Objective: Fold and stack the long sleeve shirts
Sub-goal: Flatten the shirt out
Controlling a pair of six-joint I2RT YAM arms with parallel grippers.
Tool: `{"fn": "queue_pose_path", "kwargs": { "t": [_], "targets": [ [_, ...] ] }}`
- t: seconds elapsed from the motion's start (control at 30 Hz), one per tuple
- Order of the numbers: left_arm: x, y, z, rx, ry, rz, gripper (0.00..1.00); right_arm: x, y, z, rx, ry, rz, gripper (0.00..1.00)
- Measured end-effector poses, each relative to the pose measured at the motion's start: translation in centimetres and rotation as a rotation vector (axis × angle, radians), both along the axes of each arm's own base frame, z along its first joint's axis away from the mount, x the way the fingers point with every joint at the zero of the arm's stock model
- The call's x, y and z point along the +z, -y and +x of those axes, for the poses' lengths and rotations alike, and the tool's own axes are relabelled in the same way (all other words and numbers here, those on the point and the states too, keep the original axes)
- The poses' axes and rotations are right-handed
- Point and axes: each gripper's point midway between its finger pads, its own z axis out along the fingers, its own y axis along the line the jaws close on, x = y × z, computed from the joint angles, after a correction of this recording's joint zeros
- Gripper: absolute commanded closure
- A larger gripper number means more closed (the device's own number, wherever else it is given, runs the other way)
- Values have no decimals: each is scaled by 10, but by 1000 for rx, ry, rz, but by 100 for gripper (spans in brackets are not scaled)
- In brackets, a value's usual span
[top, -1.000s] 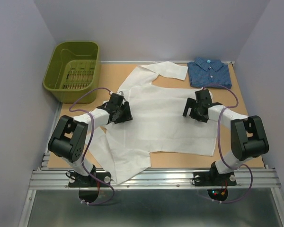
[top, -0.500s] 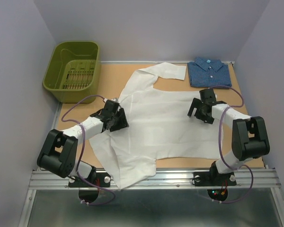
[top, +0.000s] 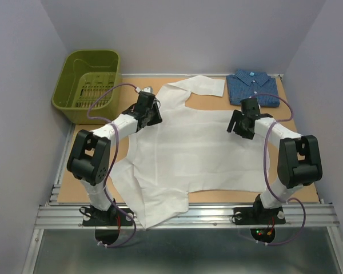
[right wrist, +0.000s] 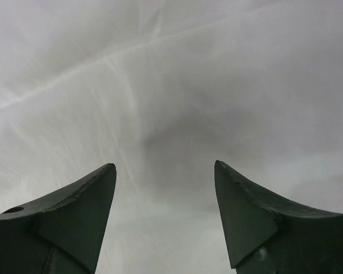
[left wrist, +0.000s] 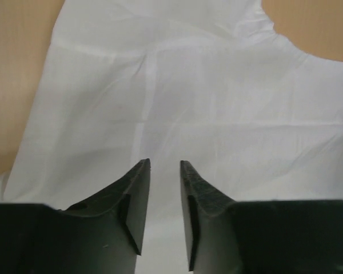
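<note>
Both my arms have just slid up the white shirt spread on the worktop, my left fingers narrowed to a slit, my right fingers wide, neither gripping cloth yet, so a fold grab looks next; the blue shirt sits folded back-right, no writing legible.

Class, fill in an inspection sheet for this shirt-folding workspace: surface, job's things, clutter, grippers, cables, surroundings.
Surface: tan table, mostly under cloth.
Job's things: white shirt spread open, unfolded, one corner draped over the near edge; blue shirt folded, far right corner.
Clutter: green basket, empty, far left.
Grippers: left gripper over the white shirt, jaws narrowly apart, holding nothing; right gripper over it too, jaws wide, holding nothing.
Cables: left arm's cable arches by the basket; right arm's cable loops by the blue shirt.
Surroundings: plain walls; metal rail along the near edge.
</note>
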Motion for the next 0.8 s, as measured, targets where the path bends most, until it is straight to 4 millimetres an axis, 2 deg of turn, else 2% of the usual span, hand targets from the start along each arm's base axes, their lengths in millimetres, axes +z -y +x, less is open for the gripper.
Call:
{"fn": "queue_pose_path", "kwargs": {
  "t": [0.1,0.23,0.47,0.8],
  "targets": [
    [-10,10,22,-13,6,10,69,-8,-2,0,6,-22,6,34],
    [-32,16,37,-26,-18,39,70,-14,-3,1,8,-34,7,34],
    [-68,11,50,-11,-63,93,72,-30,-2,0,4,-71,2,34],
    [-70,-23,83,95,-38,84,73,-32,6,2,-26,-57,-24,34]
  ]
}}
